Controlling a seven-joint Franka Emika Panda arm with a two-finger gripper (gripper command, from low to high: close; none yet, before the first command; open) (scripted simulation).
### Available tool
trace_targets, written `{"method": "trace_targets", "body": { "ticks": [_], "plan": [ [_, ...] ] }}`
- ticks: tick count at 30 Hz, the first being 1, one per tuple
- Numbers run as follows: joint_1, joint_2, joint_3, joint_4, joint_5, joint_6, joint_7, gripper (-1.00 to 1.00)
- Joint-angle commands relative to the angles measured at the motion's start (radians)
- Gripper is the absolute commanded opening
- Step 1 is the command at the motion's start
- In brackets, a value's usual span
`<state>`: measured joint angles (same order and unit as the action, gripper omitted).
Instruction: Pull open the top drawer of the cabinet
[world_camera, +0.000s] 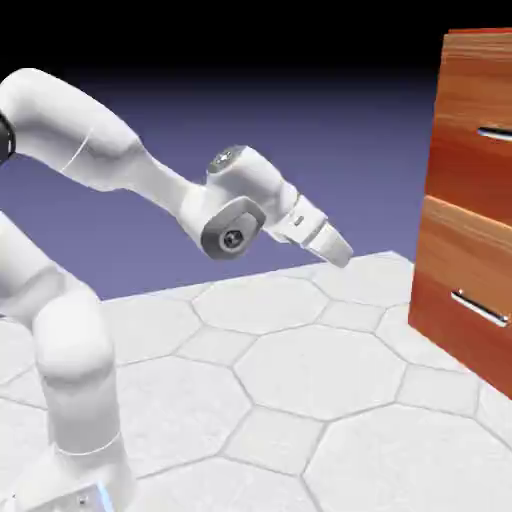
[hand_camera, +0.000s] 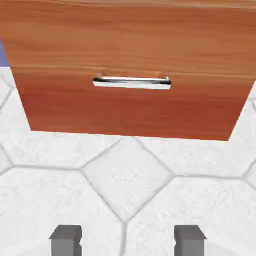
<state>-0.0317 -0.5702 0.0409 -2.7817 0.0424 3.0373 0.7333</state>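
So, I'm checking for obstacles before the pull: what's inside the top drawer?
I can't tell: the top drawer is closed, so its front covers whatever it may hold. Only that front and its handle show.

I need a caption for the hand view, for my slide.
Open gripper before the lower drawer and its silver handle, over pale floor tiles.

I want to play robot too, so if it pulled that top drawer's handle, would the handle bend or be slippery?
The handle probably wouldn't bend, since it looks like a straight, stiff metal bar. It might be a bit slippery, because it looks shiny and smooth. It likely won't roll away, as it's fixed to the drawer front.
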Motion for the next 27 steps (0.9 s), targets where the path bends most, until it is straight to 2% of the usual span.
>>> {"method": "trace_targets", "body": {
  "ticks": [1, 27],
  "plan": [
    [-0.036, 0.000, 0.034, 0.023, 0.035, 0.000, -0.006, 0.00],
    [-0.979, -0.005, 0.916, 0.633, 0.951, 0.006, -0.172, 0.00]
  ]
}}
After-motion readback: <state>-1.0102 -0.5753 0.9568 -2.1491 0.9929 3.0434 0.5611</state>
